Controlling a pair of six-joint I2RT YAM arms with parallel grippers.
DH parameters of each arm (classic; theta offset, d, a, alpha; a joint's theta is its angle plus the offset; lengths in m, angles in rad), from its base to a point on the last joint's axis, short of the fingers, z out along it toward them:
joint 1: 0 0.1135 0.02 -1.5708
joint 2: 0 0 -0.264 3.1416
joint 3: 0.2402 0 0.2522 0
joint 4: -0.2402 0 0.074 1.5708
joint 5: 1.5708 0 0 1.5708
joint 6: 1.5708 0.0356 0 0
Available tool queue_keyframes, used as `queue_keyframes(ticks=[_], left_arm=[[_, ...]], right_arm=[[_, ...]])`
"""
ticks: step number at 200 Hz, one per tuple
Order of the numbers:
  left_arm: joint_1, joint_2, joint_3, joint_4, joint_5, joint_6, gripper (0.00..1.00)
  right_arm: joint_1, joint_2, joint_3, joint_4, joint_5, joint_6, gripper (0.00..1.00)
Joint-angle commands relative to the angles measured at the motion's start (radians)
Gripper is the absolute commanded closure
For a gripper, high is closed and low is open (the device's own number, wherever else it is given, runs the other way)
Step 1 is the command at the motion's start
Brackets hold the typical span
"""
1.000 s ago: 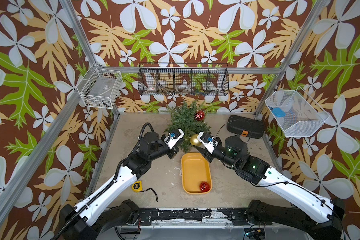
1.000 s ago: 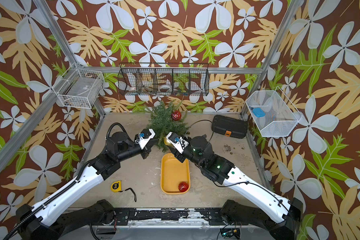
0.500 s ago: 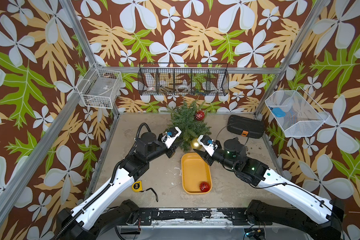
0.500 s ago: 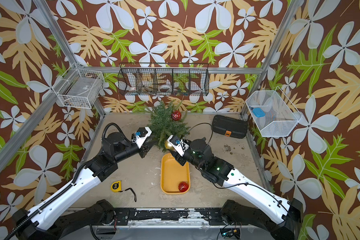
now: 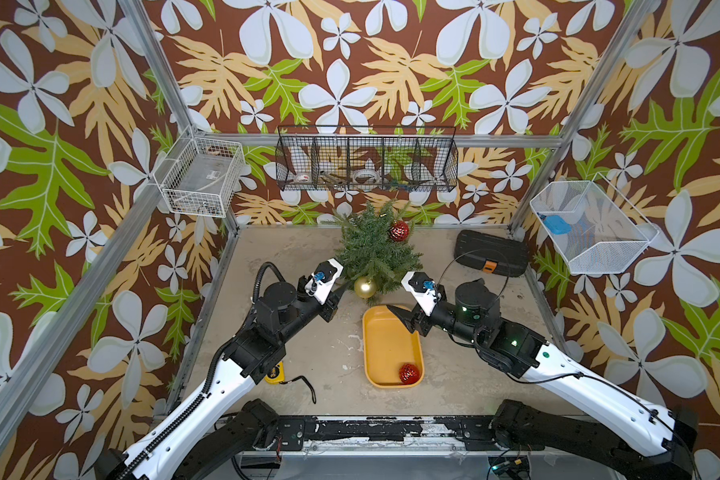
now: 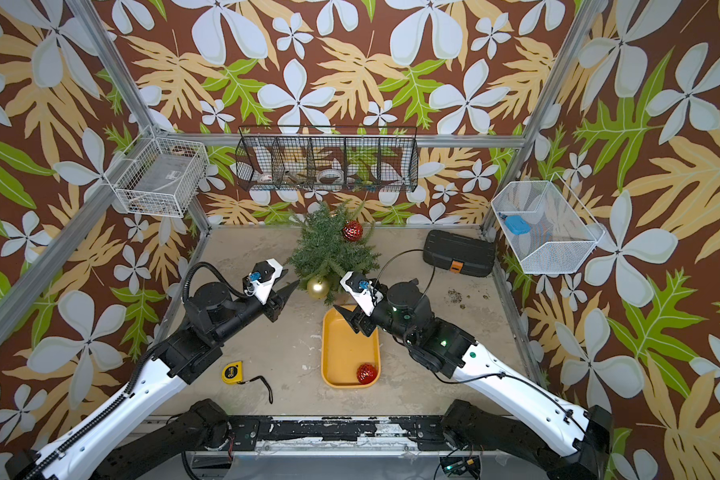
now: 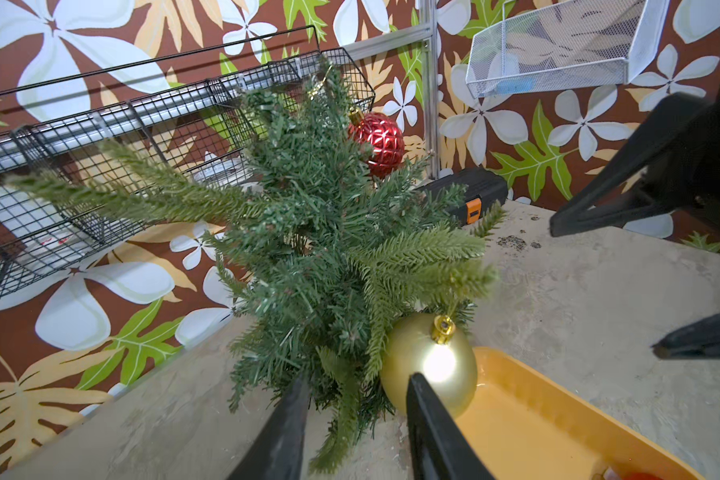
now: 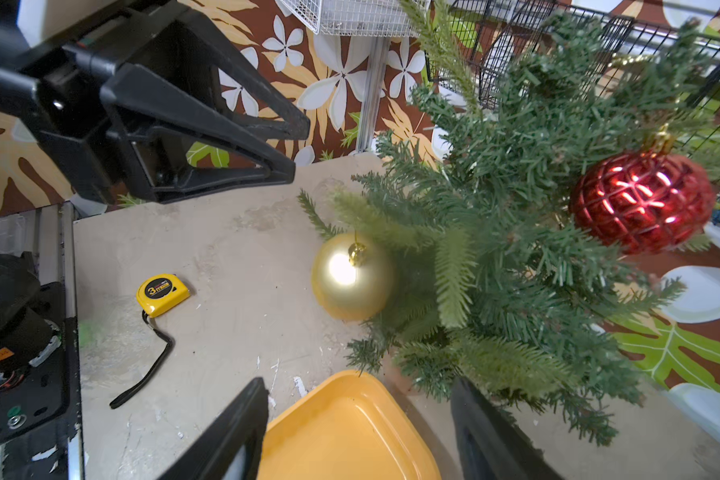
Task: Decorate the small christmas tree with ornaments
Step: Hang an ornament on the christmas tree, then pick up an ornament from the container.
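We see the small christmas tree (image 5: 373,249) standing at the middle of the tabletop's (image 5: 292,257) far edge. 1 red ornament (image 5: 399,231) hangs near its top, and the gold ornament (image 5: 365,287) hangs from a low branch on the near side. A 2nd red ornament (image 5: 409,373) lies in the yellow tray's (image 5: 385,345) near corner. Our left gripper (image 7: 356,384) is released, empty, just beside the gold ornament. Our right gripper (image 8: 356,386) is released, empty, above the tray's far end.
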Motion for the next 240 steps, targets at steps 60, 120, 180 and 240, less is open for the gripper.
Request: queue_keyframes(ticks=[60,120,180,240], left_arm=[[0.002,-0.095,-0.129,0.069,-0.082,-0.008,0.58],[0.002,-0.122,-0.139,0.058,-0.13,-0.014,0.58],[0.002,-0.125,-0.139,0.05,-0.135,0.0,0.58],[0.001,-0.14,-0.143,0.095,-0.071,-0.057,0.58]], right_arm=[[0.001,-0.062,-0.083,-0.139,0.002,0.198,0.34],[0.001,0.007,-0.155,-0.332,0.007,0.519,0.49],[0.075,0.177,-0.136,-0.462,-0.051,0.593,0.49],[0.104,0.364,-0.054,-0.559,-0.031,0.524,0.43]])
